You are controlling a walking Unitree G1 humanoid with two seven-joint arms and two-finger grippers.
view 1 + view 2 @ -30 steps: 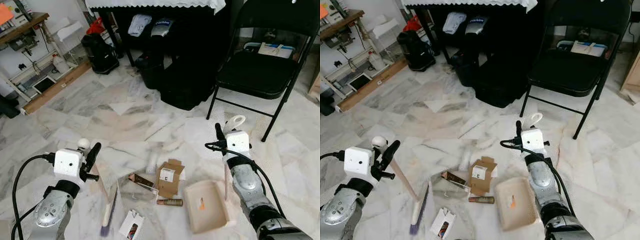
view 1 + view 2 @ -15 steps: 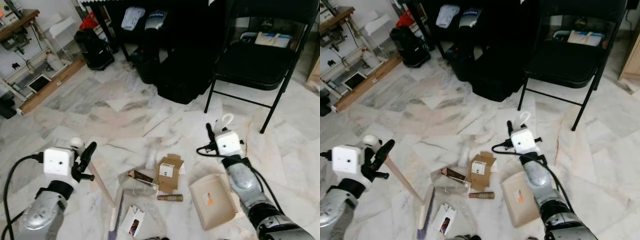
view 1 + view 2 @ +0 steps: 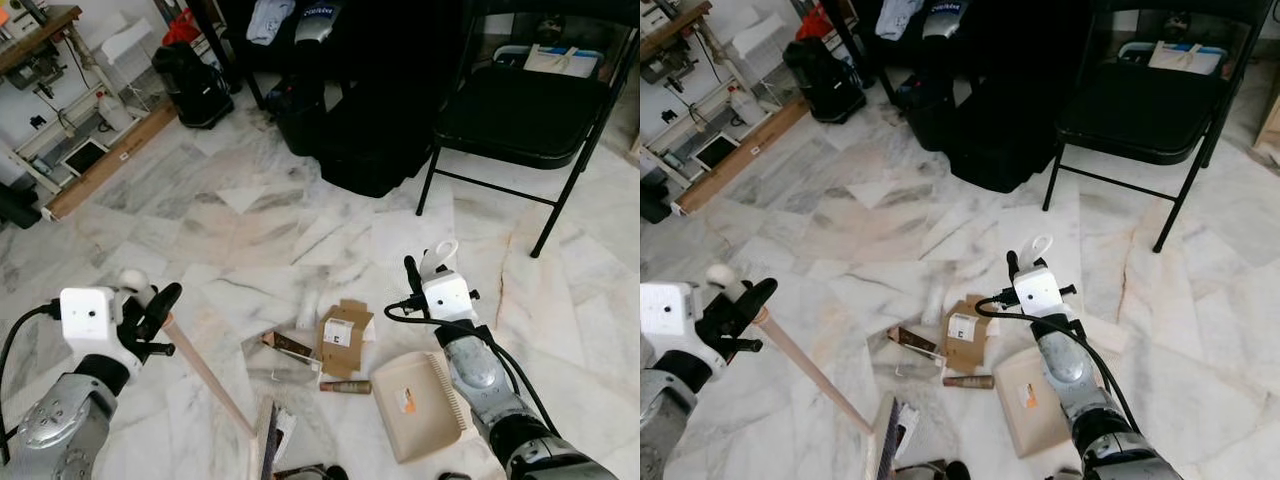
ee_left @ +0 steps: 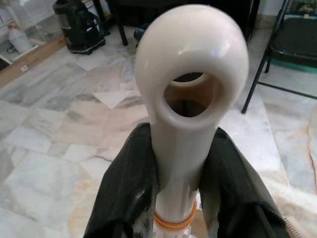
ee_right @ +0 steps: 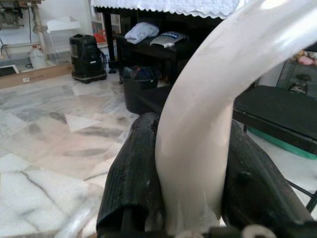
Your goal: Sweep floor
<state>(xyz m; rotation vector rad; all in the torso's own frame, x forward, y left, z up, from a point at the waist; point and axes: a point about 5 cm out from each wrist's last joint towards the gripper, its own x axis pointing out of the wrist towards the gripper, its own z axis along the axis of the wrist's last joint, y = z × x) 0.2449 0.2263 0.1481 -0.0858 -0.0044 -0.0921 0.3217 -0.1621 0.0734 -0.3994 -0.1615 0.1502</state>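
**Broom and dustpan in hand, litter between them**

The black folding chair is my landmark. Well in front of it the marble floor lies bare and wide, so I have room to swing; the dark bags just left of the chair mark the edge I keep away from.

My left gripper is clamped on the broom handle, far left of the chair. My right gripper is closed on the dustpan handle, the beige dustpan flat on the floor in front of the chair.

I judge short strokes towards the pan best, its lip kept down.

The cardboard box, brown tube and dark wrapper lie just left of the pan.
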